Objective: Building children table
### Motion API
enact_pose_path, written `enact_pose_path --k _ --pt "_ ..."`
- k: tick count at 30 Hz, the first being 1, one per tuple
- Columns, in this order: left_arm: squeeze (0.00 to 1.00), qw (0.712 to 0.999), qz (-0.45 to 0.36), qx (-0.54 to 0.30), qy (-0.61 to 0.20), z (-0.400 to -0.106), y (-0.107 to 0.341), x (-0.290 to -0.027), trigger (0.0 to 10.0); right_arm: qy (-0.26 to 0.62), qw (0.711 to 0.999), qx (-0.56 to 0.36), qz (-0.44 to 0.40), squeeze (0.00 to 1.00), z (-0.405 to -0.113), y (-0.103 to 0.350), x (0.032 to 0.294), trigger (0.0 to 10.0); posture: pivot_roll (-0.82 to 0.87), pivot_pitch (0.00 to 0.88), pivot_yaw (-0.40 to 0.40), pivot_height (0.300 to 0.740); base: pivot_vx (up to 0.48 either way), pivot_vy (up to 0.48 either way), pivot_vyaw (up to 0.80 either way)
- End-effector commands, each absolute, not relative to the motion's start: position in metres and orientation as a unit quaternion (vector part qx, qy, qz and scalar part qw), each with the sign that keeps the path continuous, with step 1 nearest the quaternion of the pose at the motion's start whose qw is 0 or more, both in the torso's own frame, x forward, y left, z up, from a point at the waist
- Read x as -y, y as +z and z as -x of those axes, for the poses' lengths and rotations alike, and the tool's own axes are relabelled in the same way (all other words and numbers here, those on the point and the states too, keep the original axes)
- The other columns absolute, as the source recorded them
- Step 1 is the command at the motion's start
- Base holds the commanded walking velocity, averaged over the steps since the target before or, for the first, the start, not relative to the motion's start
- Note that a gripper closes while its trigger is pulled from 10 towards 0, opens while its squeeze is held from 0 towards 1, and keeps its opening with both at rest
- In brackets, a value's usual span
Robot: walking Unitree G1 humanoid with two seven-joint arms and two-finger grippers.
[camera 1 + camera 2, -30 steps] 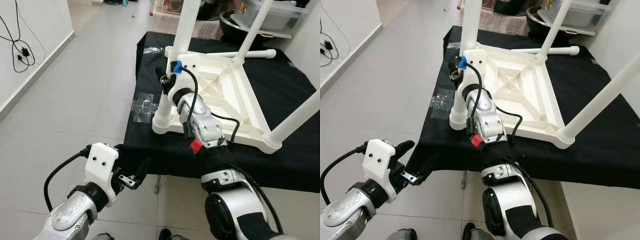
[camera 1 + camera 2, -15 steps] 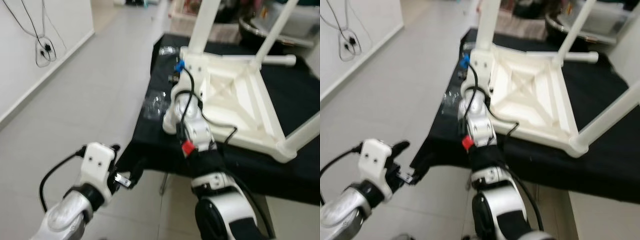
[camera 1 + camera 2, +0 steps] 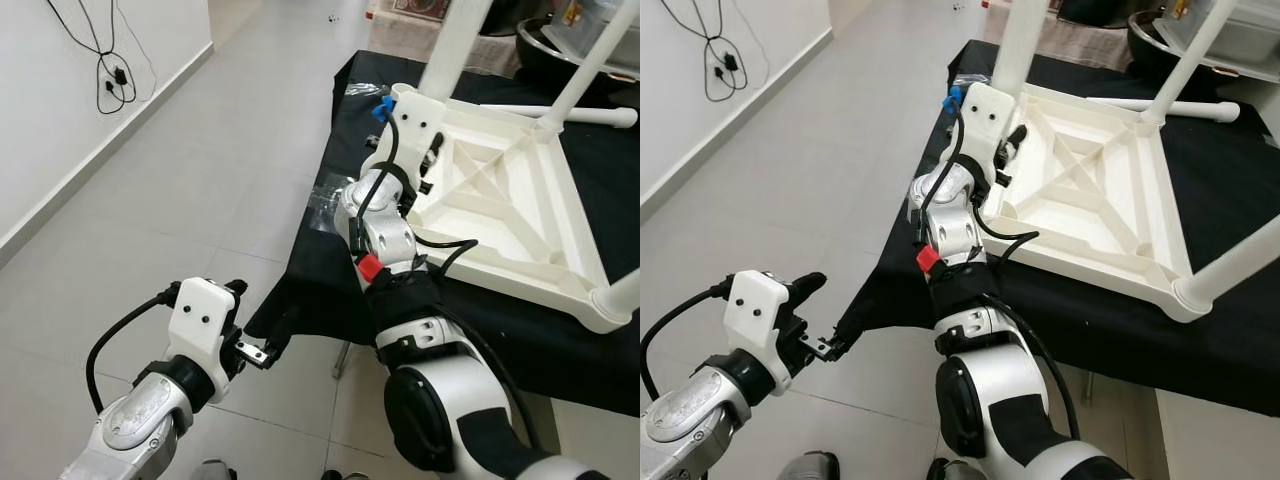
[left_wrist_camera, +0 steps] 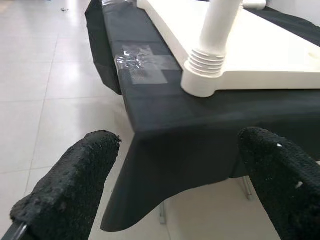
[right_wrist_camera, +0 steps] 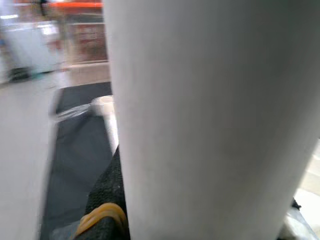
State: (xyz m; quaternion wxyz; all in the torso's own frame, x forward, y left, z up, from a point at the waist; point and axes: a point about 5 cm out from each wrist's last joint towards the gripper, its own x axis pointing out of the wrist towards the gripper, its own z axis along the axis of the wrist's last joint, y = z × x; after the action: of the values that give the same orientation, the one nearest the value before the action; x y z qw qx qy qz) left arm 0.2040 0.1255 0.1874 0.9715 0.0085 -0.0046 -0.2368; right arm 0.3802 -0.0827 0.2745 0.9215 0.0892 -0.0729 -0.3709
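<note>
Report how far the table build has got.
Done: three legs stand on the upturned white plastic table: near-left leg, far-right leg, near-right leg. In hand: the right gripper is at the near-left leg; its tightness is unclear. Left: the loose white leg lies on the black cloth. The left gripper is open.

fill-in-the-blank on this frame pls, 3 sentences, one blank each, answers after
1. The white children's table lies upside down on a ____ cloth.
2. The right end effector is at the table leg at the ____ corner of the table.
3. The left end effector hangs off the cloth's edge with its fingers ____.

Answers: black; left; open
</note>
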Motion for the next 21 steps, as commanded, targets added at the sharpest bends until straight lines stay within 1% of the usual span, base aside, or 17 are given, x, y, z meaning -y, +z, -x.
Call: enact_pose_path --k 1,4,6,9,11,14,21 --pt "0.0 0.971 -0.004 0.003 -0.24 -0.202 0.186 -0.122 10.0 -0.438 0.895 -0.001 -0.084 0.0 -0.379 0.24 0.101 10.0 0.16 0.22 -0.148 0.74 0.0 0.0 0.0" --pt "0.0 0.971 -0.002 0.002 -0.241 -0.201 0.185 -0.121 10.0 -0.469 0.878 -0.011 -0.096 0.0 -0.376 0.242 0.097 10.0 0.16 0.22 -0.147 0.74 0.0 0.0 0.0" --pt "0.0 0.97 -0.003 0.002 -0.242 -0.201 0.185 -0.121 10.0 -0.474 0.873 -0.022 -0.109 0.0 -0.375 0.241 0.094 10.0 0.16 0.218 -0.146 0.74 0.0 0.0 0.0" --pt "0.0 0.97 -0.003 0.002 -0.242 -0.201 0.184 -0.121 10.0 -0.479 0.871 -0.024 -0.108 0.0 -0.375 0.242 0.092 10.0 0.17 0.214 -0.148 0.74 0.0 0.0 0.0" --pt "0.0 0.97 -0.002 0.002 -0.243 -0.201 0.184 -0.12 10.0 -0.479 0.87 -0.031 -0.108 0.0 -0.376 0.241 0.09 10.0 0.17 0.212 -0.148 0.74 0.0 0.0 0.0" --pt "0.0 0.969 -0.002 0.003 -0.246 -0.2 0.185 -0.119 10.0 -0.457 0.881 -0.033 -0.119 0.0 -0.379 0.242 0.085 10.0 0.17 0.203 -0.15 0.74 0.0 0.0 0.0" --pt "0.0 0.969 -0.004 0.004 -0.245 -0.201 0.184 -0.119 10.0 -0.445 0.887 -0.027 -0.12 0.0 -0.382 0.244 0.083 10.0 0.17 0.201 -0.153 0.74 0.0 0.0 0.0"
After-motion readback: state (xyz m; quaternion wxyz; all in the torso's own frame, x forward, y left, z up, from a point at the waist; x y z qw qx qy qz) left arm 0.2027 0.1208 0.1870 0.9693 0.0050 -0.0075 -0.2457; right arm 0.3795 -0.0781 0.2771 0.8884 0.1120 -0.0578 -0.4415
